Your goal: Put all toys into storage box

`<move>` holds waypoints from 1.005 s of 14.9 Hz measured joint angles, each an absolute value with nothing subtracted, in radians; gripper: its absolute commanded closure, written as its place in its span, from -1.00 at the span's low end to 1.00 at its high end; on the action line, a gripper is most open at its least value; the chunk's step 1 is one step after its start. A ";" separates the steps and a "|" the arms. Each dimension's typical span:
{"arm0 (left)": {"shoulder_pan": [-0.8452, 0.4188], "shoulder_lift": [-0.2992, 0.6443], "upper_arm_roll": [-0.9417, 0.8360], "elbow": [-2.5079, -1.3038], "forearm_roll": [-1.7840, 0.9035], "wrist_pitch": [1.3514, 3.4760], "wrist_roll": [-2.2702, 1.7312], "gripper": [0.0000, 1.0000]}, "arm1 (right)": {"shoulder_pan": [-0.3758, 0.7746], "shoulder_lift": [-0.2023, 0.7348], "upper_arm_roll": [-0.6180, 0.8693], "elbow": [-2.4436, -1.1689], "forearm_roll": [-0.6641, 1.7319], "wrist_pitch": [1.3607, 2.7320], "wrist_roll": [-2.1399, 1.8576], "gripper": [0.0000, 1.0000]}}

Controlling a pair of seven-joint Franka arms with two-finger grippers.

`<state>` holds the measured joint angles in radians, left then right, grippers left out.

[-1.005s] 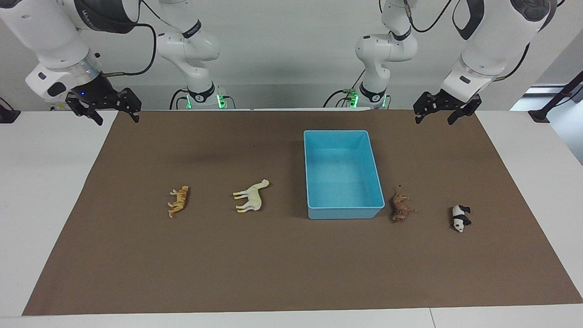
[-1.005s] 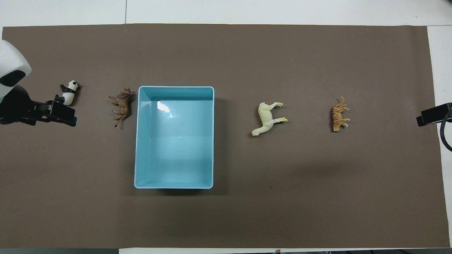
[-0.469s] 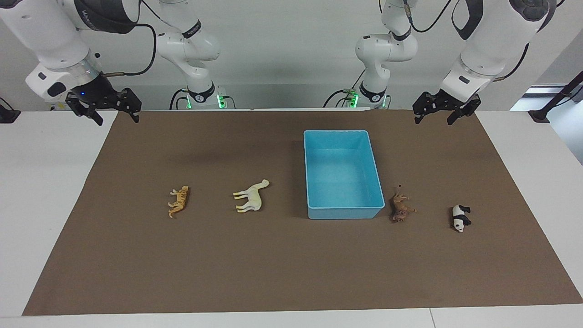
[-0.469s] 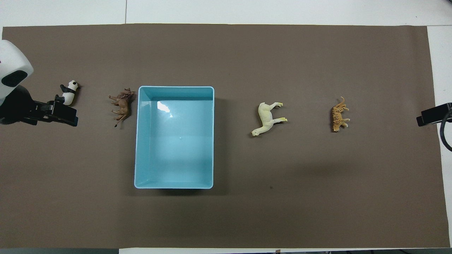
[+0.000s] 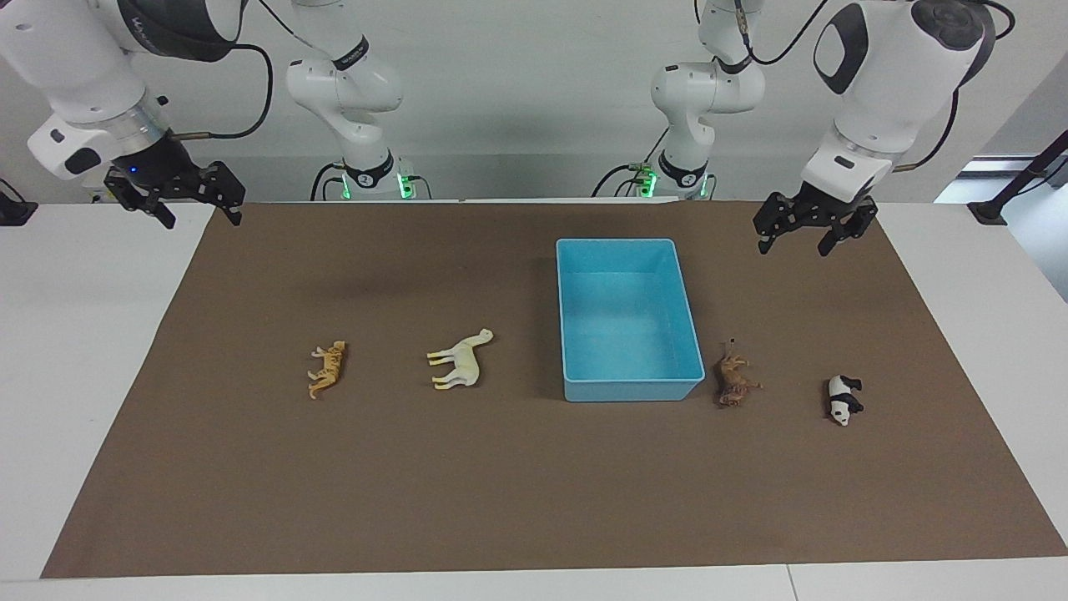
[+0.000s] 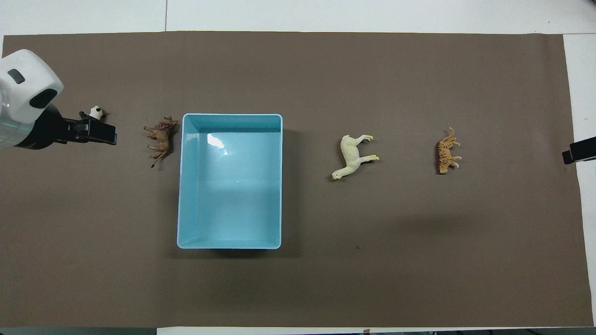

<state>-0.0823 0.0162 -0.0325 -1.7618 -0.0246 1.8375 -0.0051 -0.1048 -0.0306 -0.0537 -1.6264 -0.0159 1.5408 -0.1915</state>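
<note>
The left gripper [image 5: 797, 236] is sitting at the upper right of the facing view, lower in the frame and closer to the storage box [image 5: 627, 250] than a second ago, hanging over bare brown mat [image 5: 534, 501] with its fingers spread and nothing between them; in the overhead view it is now covering most of the panda [image 6: 96, 112] at the left edge, though the facing view shows it high above the bench; the right gripper [image 5: 177, 196] is at the upper left, having drifted slightly outward, fingers also spread and empty; all four toys are lying on the mat in a row across the middle of the frame: tiger [image 5: 327, 369], cream horse [image 5: 460, 359], then the box, then the brown animal [image 5: 734, 381] just beside its wall, then the panda; the box is holding nothing; the left arm's shift is suggesting the first pick is starting on its side, probably the panda or brown animal.
</note>
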 measured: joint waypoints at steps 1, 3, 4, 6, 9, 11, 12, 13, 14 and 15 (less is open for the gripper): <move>-0.082 0.050 -0.031 -1.780 -0.025 1.900 -0.005 -1.00 | -0.105 -0.031 -0.053 -1.627 -0.016 1.551 -0.192 -1.00; -0.083 0.140 -0.033 -1.789 -0.025 2.017 -0.005 -1.00 | -0.103 -0.031 -0.049 -1.628 -0.015 1.558 -0.193 -1.00; -0.083 0.189 -0.035 -1.787 -0.025 2.074 -0.005 -1.00 | -0.097 -0.031 -0.047 -1.634 -0.015 1.573 -0.193 -1.00; -0.078 0.260 -0.032 -1.784 -0.025 2.146 -0.005 -1.00 | -0.065 -0.029 -0.044 -1.660 -0.014 1.620 -0.164 -1.00; -0.055 0.321 -0.031 -1.783 -0.024 2.193 0.000 -1.00 | -0.009 0.012 -0.039 -1.694 -0.013 1.663 -0.022 -1.00; -0.054 0.351 -0.032 -1.784 -0.024 2.200 0.001 -1.00 | 0.009 0.069 -0.037 -1.706 -0.012 1.734 0.017 -1.00; -0.054 0.362 -0.034 -1.786 -0.024 2.201 0.001 -1.00 | 0.010 0.103 -0.037 -1.710 -0.012 1.776 0.019 -1.00; -0.054 0.370 -0.036 -1.788 -0.024 2.202 0.001 -1.00 | 0.011 0.134 -0.037 -1.712 -0.012 1.813 0.019 -1.00; -0.054 0.375 -0.038 -1.795 -0.024 2.205 0.001 -1.00 | 0.017 0.162 -0.037 -1.714 -0.011 1.846 0.019 -1.00; -0.055 0.377 -0.039 -1.811 -0.024 2.218 0.001 -1.00 | 0.026 0.187 -0.037 -1.717 -0.011 1.879 0.019 -1.00</move>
<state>-0.0545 0.3768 -0.0391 -1.8111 -0.0244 2.2182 0.0008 0.0260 0.1870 -0.0368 -1.7169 -0.0108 1.8785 0.0192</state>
